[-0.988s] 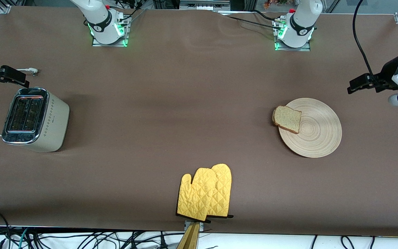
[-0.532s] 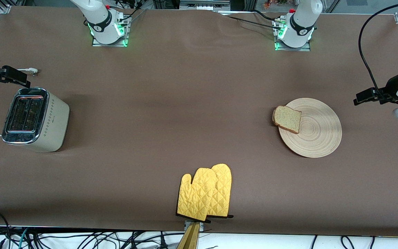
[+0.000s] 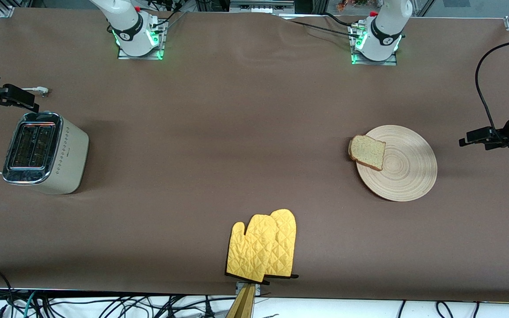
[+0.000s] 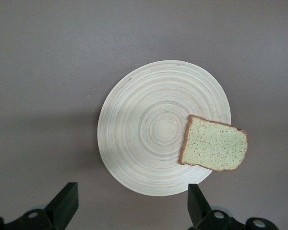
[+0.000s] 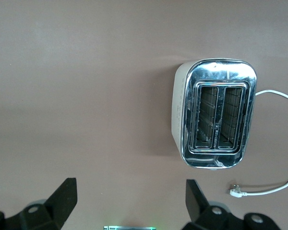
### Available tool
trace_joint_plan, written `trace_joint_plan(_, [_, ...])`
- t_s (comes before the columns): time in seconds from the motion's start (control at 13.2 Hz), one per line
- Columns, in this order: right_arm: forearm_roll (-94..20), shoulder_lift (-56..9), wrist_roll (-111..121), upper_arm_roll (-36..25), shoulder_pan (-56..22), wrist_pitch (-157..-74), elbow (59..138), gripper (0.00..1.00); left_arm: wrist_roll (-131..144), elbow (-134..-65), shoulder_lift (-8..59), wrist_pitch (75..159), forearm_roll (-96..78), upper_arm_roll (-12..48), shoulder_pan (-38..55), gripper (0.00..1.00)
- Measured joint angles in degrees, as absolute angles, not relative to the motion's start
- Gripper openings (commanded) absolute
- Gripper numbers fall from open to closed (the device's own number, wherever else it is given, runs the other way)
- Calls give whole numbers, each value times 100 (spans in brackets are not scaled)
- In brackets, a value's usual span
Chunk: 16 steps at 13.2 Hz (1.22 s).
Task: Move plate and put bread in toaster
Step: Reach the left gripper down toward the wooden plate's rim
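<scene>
I see the plate [image 3: 402,163] flat on the brown table [image 3: 245,132] toward the left arm's end; the bread [image 3: 367,152] lies on the plate's rim on the side facing the toaster, one crust edge hanging past the wood; in the left wrist view the slice [image 4: 214,149] overlaps the plate [image 4: 153,129] the same way. The toaster [image 3: 44,152] stands upright at the right arm's end, well apart from the plate, both slots [image 5: 220,117] empty, its white cord [image 5: 273,143] trailing to a loose plug on the table. A pair of yellow oven mitts [image 3: 263,247] lies near the table edge closest to the front camera, between the two. My left gripper [image 4: 129,211] hangs over the table beside the plate, fingers spread wide, nothing in them; my right gripper [image 5: 129,206] hangs near the toaster, jaws likewise apart and empty.
</scene>
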<state>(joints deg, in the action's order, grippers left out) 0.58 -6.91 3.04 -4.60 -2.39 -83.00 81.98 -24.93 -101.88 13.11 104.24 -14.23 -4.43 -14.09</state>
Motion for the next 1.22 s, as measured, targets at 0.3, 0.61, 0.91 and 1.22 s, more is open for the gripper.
trace_joint_plan(0.3, [57,-693,304,-471,-235,-8300,8196,100,-3755,-10177,1991,10498,-1965,-442,-1818,100])
trace_joint_plan(0.61, [57,-694,304,-479,-232,-8300,8196,100,-4852,-9972,2702,10726,-2405,-416,-2407,100])
trace_joint_plan(0.91, [57,-694,304,-480,-231,-8300,8196,100,-5327,-9715,3501,10726,-2841,339,-3481,100])
trace_joint_plan(1.22, [57,-695,304,-480,-231,-8300,8195,100,-5329,-9647,3989,10623,-2947,1267,-4381,100])
